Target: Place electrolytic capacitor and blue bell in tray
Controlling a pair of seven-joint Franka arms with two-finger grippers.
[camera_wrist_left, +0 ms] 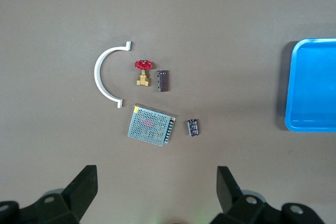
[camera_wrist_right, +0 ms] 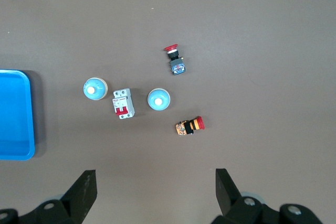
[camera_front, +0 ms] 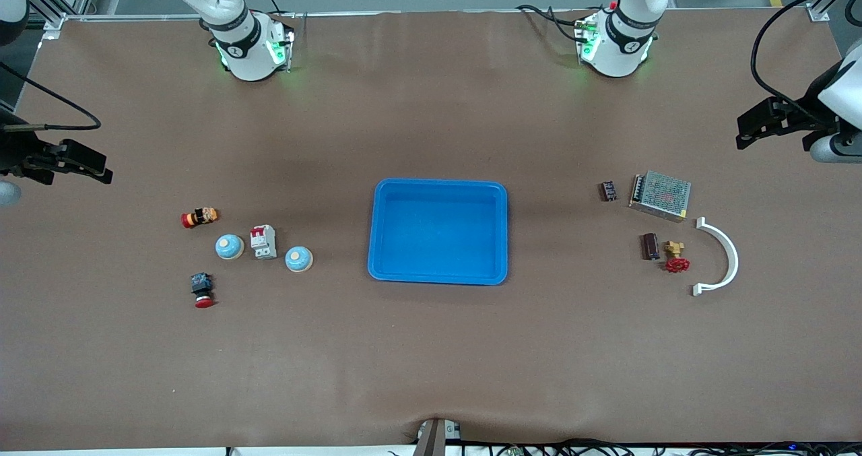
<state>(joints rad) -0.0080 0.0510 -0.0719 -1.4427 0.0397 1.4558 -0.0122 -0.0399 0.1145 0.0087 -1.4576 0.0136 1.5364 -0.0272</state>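
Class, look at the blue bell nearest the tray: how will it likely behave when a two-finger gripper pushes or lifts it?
The blue bell is a low dome on a round base, so it probably slides instead of tipping. Its smooth curved top may slip between fingers. It looks small, likely light. Both the left gripper and the right gripper hang open above the table.

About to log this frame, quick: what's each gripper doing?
Left gripper: jaws open, holding nothing, over bare table at the left arm's end.
Right gripper: jaws open, holding nothing, over bare table at the right arm's end.
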